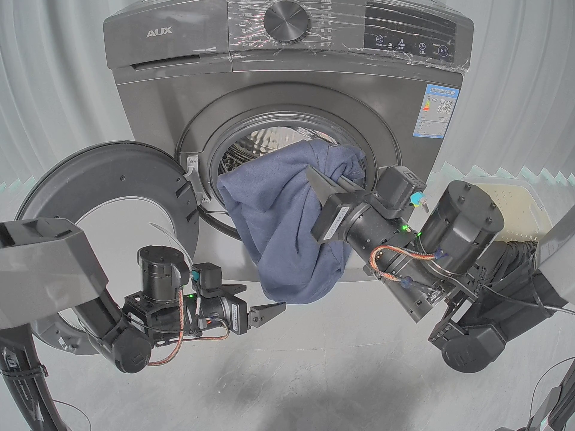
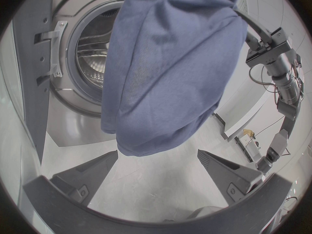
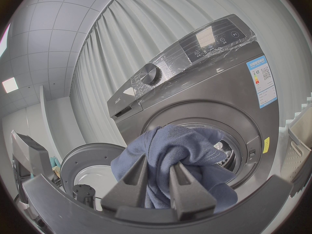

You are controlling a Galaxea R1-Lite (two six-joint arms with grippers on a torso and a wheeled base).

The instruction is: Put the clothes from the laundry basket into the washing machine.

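Observation:
A grey front-loading washing machine (image 1: 287,79) stands ahead with its round door (image 1: 102,211) swung open to the left. A blue garment (image 1: 281,222) hangs from my right gripper, in front of the drum opening (image 1: 269,142). My right gripper (image 1: 320,181) is shut on the garment's bunched top at the opening; the garment (image 3: 175,153) is pinched between the fingers (image 3: 131,186). My left gripper (image 1: 277,311) is open, low and just below the garment's hem (image 2: 143,151), holding nothing.
A pale perforated laundry basket (image 1: 521,205) stands right of the machine, behind my right arm; its contents are hidden. The basket's wall (image 3: 297,150) shows beside the machine. Bare grey floor (image 1: 311,360) lies in front. A curtain hangs behind.

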